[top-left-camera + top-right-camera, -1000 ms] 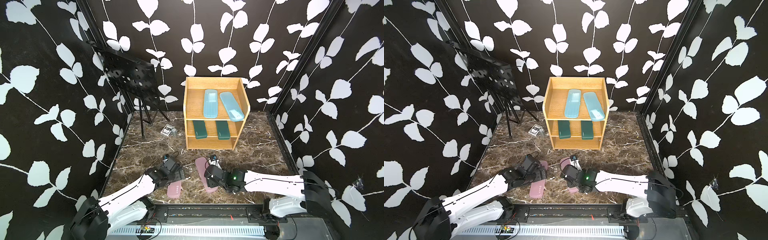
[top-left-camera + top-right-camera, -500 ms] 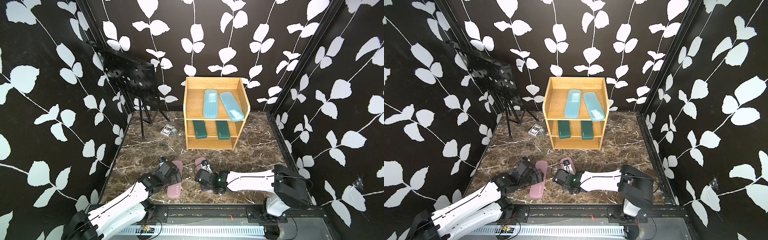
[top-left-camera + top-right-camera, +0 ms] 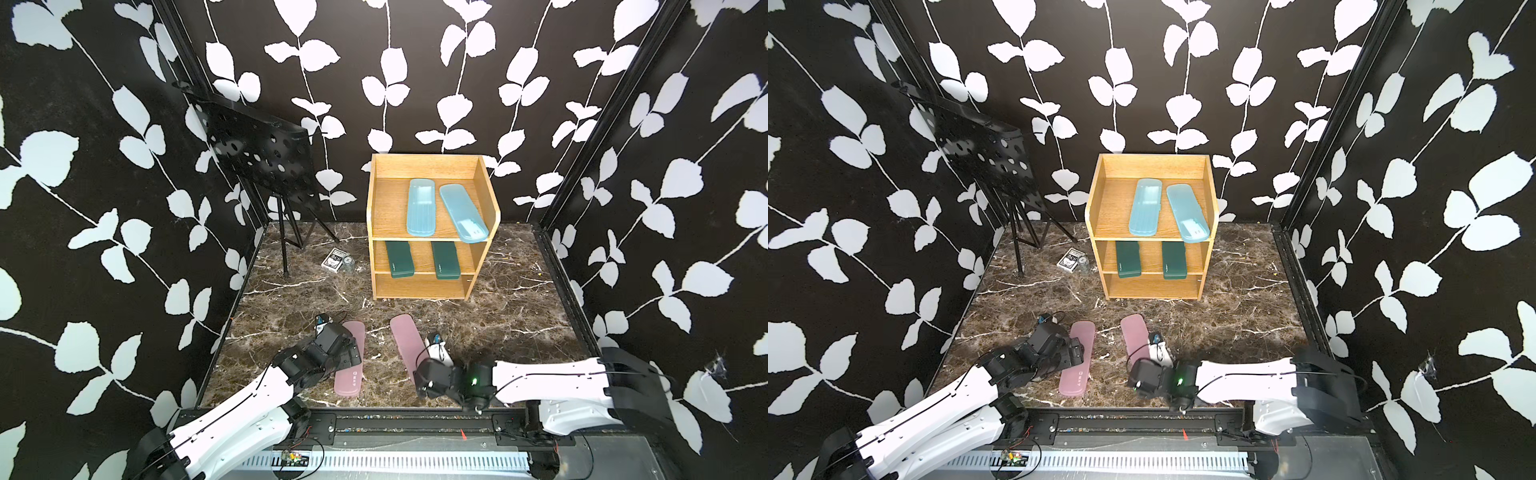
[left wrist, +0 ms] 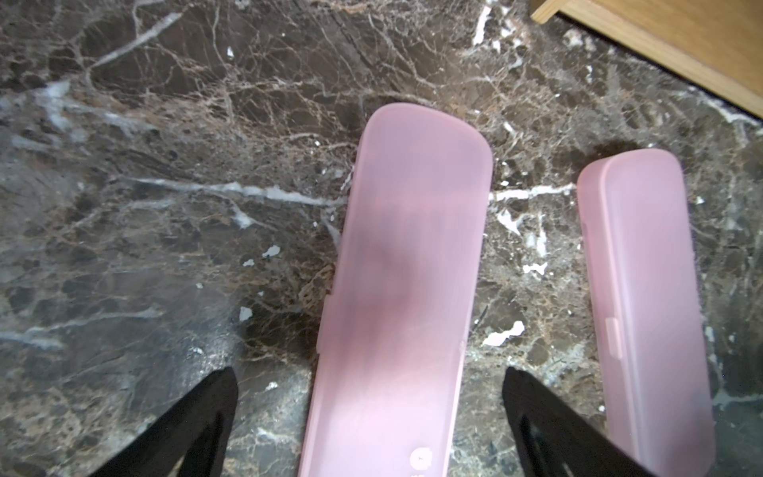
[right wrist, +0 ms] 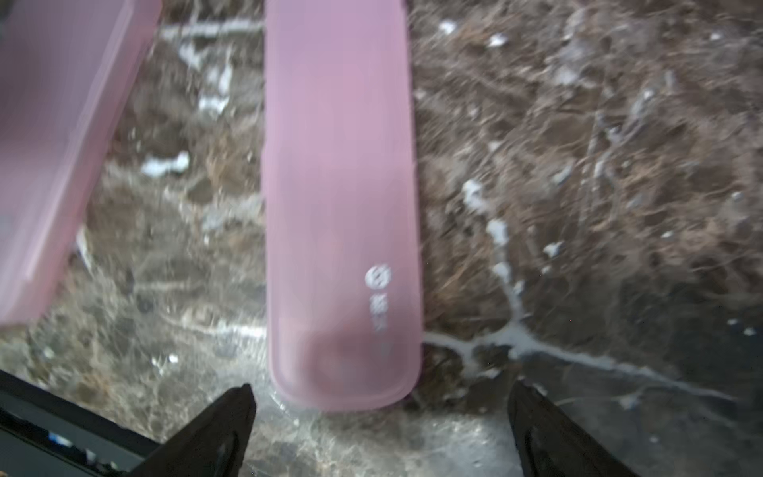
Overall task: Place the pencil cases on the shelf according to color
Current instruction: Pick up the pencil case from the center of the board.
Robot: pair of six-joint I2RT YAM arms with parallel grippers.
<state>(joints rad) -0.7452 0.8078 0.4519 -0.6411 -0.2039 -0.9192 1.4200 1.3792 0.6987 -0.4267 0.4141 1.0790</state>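
Two pink pencil cases (image 3: pixel 351 361) lie side by side on the worktop (image 3: pixel 498 316), the bottom tier of the shelf (image 3: pixel 376 216) likely kept for them. Left end effector (image 4: pixel 370 371) straddles one, right end effector (image 5: pixel 380 384) faces the other; both wide open, gripping nothing.

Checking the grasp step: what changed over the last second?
The right gripper opened, coming down over the right pink case, and drew back toward the near edge. The left gripper backed off slightly, open astride the left pink case. Both cases and the loaded shelf stayed put.
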